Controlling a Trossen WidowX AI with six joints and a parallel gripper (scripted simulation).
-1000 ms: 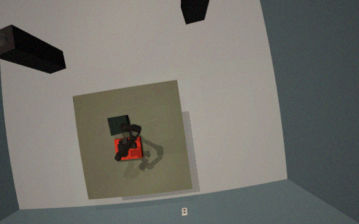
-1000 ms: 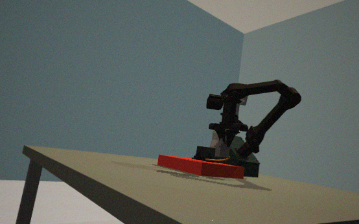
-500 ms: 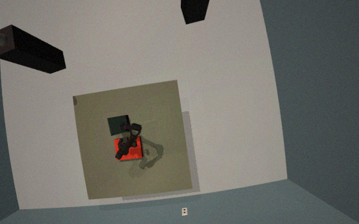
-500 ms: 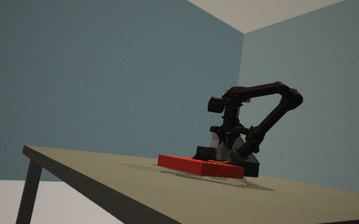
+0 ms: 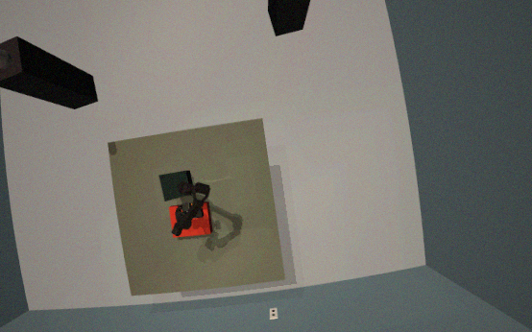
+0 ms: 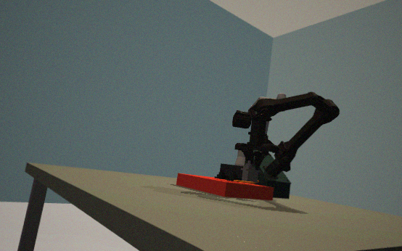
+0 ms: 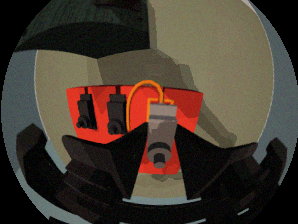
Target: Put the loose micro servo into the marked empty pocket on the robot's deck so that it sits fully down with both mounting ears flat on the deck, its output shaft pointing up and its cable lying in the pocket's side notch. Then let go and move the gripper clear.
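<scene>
The loose micro servo (image 6: 249, 173) (image 7: 163, 125) is grey and upright, its output shaft up. My gripper (image 6: 251, 162) (image 7: 161, 125) is shut on it, one black finger on each side, over the deck. The red deck (image 5: 202, 229) (image 6: 203, 184) (image 7: 190, 116) lies on the table. The orange outline (image 7: 149, 109) of the marked pocket shows around the servo's far end in the wrist view; the servo hides the rest. The orange cable (image 7: 133, 95) arches from the far end to the left, over the deck. Whether the servo's underside touches the deck or enters the pocket, I cannot tell.
Two black servos (image 7: 86, 111) (image 7: 117, 114) sit in the deck left of the held servo in the wrist view. A dark green box (image 5: 169, 187) (image 6: 281, 186) (image 7: 95, 37) stands just beyond the deck, close to the arm's base. The table (image 5: 240, 154) (image 6: 130, 203) carries both.
</scene>
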